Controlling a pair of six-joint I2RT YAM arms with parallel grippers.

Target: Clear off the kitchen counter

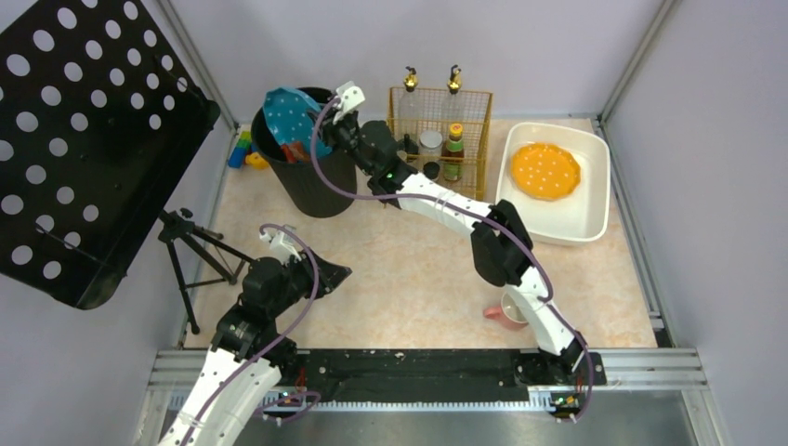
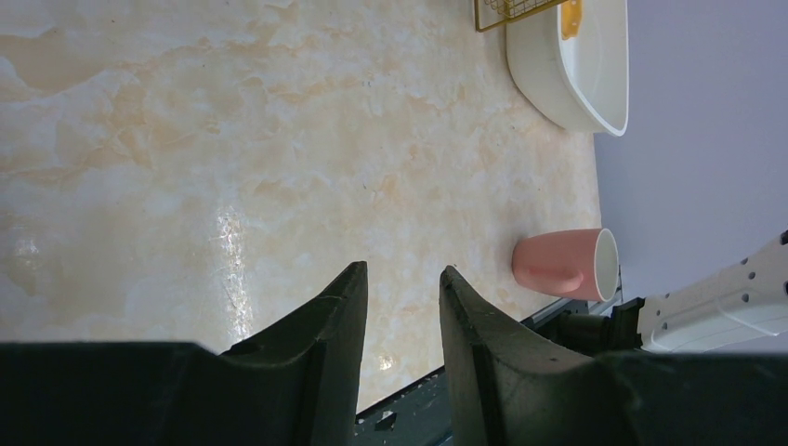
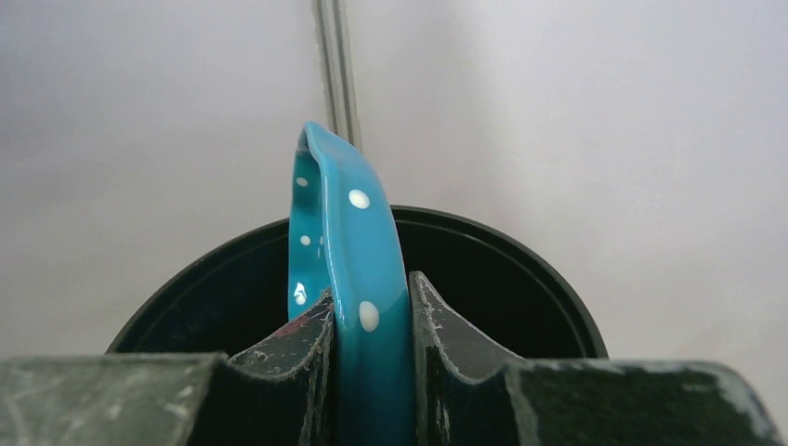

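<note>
The bench [image 1: 418, 269] fills the middle of the cell, a pale cream top with a faint marbled pattern, framed by metal rails, with both arms bolted at its near edge.

Toward its far left stands a black bin [image 1: 311, 190]. The right arm reaches across to it, and the right hand [image 1: 325, 128] is clamped on the rim of a teal plate with white dots [image 1: 286, 113]. The plate is held on edge over the bin's mouth, its lower part inside the rim. From the wrist view the two fingers [image 3: 307, 358] press flat against both faces of the plate. Something red shows on the plate near its lower edge.

The left hand [image 1: 321, 274] hangs over the near left of the bench. Its jaws are partly apart, with nothing between them, only bare bench below.

A pink mug [image 1: 500, 314] sits on the bench close to the right arm's base, partly hidden by that arm.

At the far edge, just right of the bin, is a gold wire basket [image 1: 469, 100] holding bottles and a jar. Beside that, in the far right corner, is a white tub [image 1: 595, 190] with an orange dotted plate [image 1: 545, 171] lying in it.

A few coloured blocks [image 1: 243, 149] are tucked behind the bin on the left. A black perforated panel [image 1: 84, 139] on a tripod [image 1: 190, 246] stands off the left side.
</note>
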